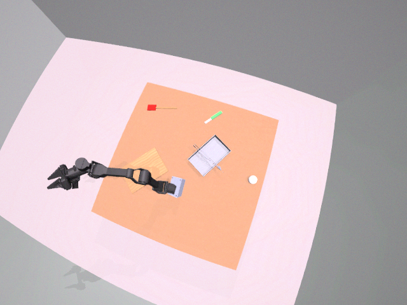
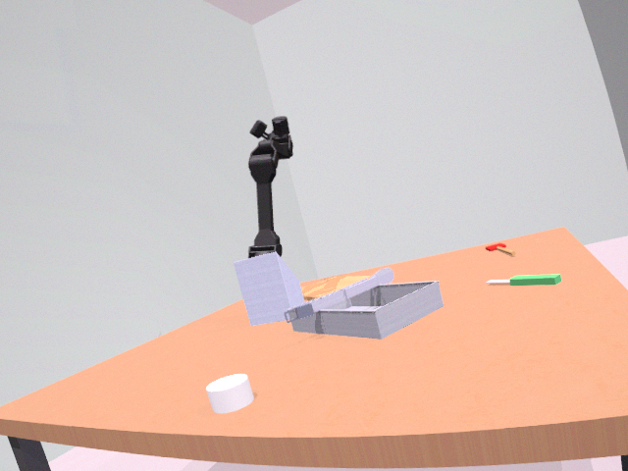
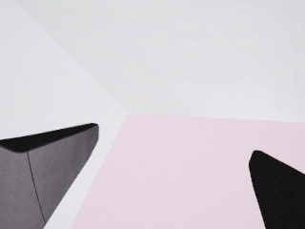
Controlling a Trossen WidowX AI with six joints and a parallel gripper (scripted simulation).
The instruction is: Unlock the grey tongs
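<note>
From the top view I can't make out the hinge or gravity lock of my tongs [image 1: 205, 157] [image 2: 344, 296]; they are too small. My arm [image 1: 118, 172] [image 2: 264, 207] hides the wooden board's [image 1: 149, 161] [image 2: 330, 286] lower edge around five o'clock. In the wrist view, the frame cuts off both fingers, at eight and four o'clock.

You can read no text, label, brand, number or sign in any of the three views; whatever surface you check, you find no legible lettering or digits on it.
</note>
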